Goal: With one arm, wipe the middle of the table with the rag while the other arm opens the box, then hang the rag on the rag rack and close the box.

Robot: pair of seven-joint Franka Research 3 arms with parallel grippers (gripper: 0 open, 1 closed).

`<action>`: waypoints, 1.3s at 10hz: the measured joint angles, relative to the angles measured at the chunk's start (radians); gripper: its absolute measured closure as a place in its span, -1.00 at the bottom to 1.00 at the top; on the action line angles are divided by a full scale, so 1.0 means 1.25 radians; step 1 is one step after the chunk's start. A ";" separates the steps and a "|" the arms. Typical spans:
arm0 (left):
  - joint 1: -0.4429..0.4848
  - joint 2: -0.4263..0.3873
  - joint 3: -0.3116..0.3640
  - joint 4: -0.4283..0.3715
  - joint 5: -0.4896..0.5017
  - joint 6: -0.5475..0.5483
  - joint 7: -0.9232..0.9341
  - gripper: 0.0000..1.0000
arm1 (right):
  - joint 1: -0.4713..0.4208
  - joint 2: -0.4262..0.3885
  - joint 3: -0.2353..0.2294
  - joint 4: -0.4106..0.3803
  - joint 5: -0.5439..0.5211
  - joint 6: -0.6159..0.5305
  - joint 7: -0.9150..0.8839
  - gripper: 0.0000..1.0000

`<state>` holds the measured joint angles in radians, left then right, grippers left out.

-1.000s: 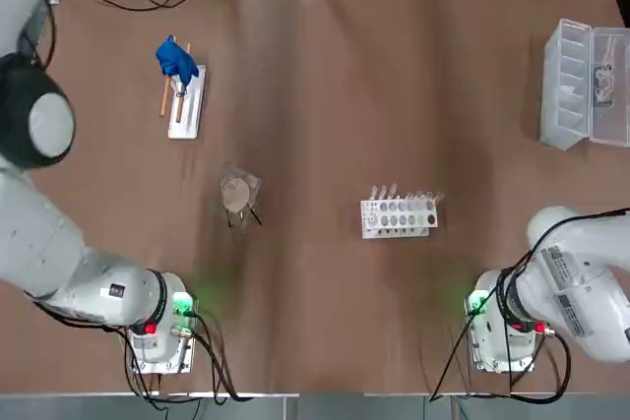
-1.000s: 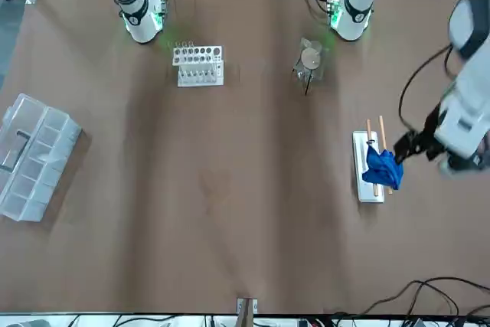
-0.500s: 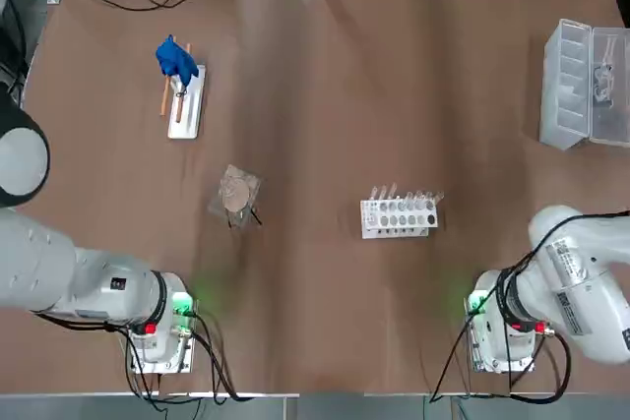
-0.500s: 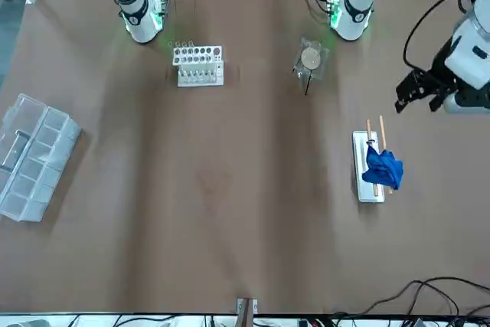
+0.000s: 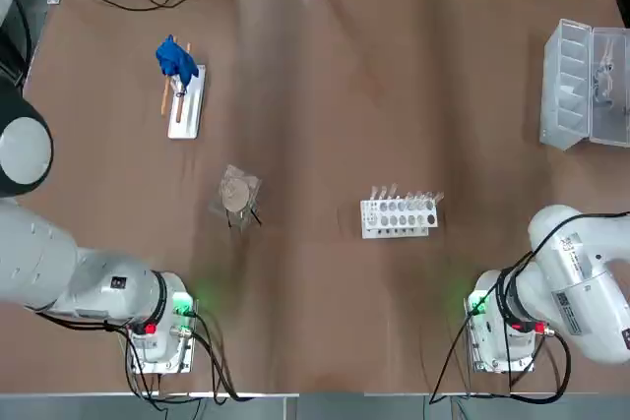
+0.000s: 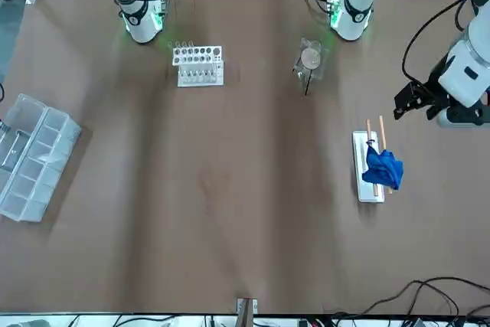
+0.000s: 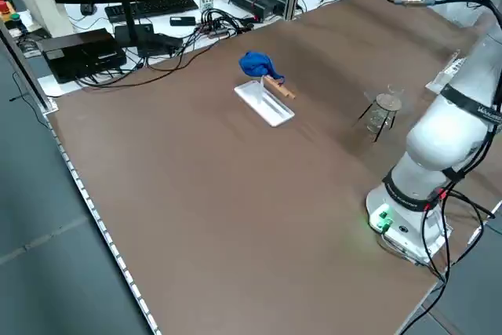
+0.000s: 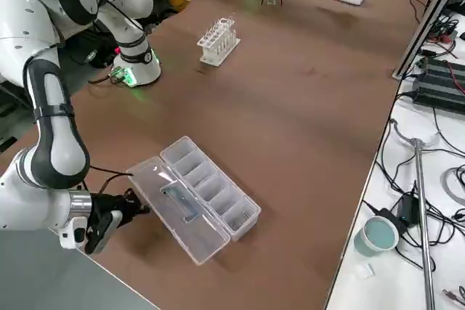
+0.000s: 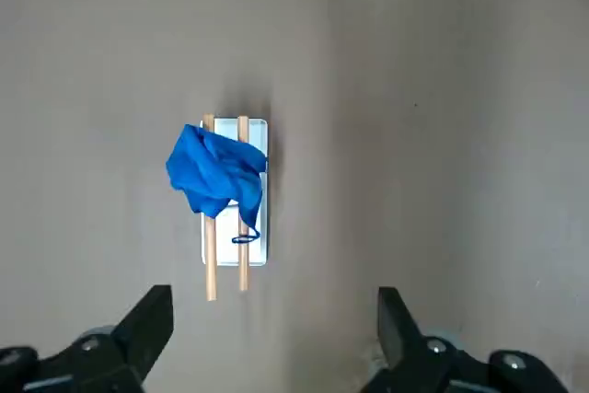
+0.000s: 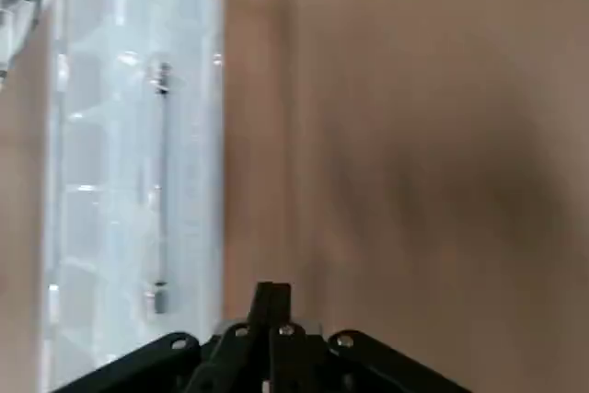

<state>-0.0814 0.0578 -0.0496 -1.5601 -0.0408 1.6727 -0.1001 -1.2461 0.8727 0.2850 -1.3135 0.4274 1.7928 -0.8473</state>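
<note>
The rag (image 9: pixel 216 172) hangs on the rack, ahead of the left hand (image 9: pixel 275 319) and a little to that hand's left. Beneath both hands spreads the brown tabletop (image 6: pixel 253 189), flat and firm; the rag should slide over it easily under light pressure. Ahead of the right hand (image 10: pixel 273 290) lies the box (image 8: pixel 211 186), its lid (image 8: pixel 178 208) laid open flat beside the compartments. The right hand is clenched on nothing and near the lid. The plastic looks light, stiff and rather slick, so a hard push may skid the whole box; closing it seems the job left, best done by getting under the lid's free outer edge, away from the hinge, lifting it over and pressing it down gently. The rack (image 9: pixel 259 218), ahead of the left hand, has a white base and slim rods (image 9: pixel 211 264) that look light and easy to tip or drag. The left hand is released, its fingers wide apart and holding nothing. Smallest and softest is the rag, limp and nearly weightless, which will bunch and droop wherever it is pinched. If it needs straightening, take a thick fold clear of the rods and lift straight up, since a sideways tug could bring the rack along.
</note>
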 joint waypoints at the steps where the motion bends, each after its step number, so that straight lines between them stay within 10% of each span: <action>1: -0.003 0.004 -0.001 0.000 0.000 0.000 0.001 -0.96 | 0.000 0.000 -0.001 0.011 0.017 -0.035 0.000 0.98; 6: 0.000 0.009 -0.003 0.006 0.000 0.000 0.001 -0.97 | 0.080 -0.001 0.014 0.069 0.061 -0.210 0.110 0.96; 13: -0.001 0.013 -0.004 0.013 0.000 0.000 0.001 -0.97 | 0.207 0.005 0.006 0.055 0.060 -0.098 0.121 0.93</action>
<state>-0.0831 0.0738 -0.0547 -1.5435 -0.0408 1.6727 -0.0984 -0.9880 0.8791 0.2930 -1.2447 0.5028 1.6698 -0.6958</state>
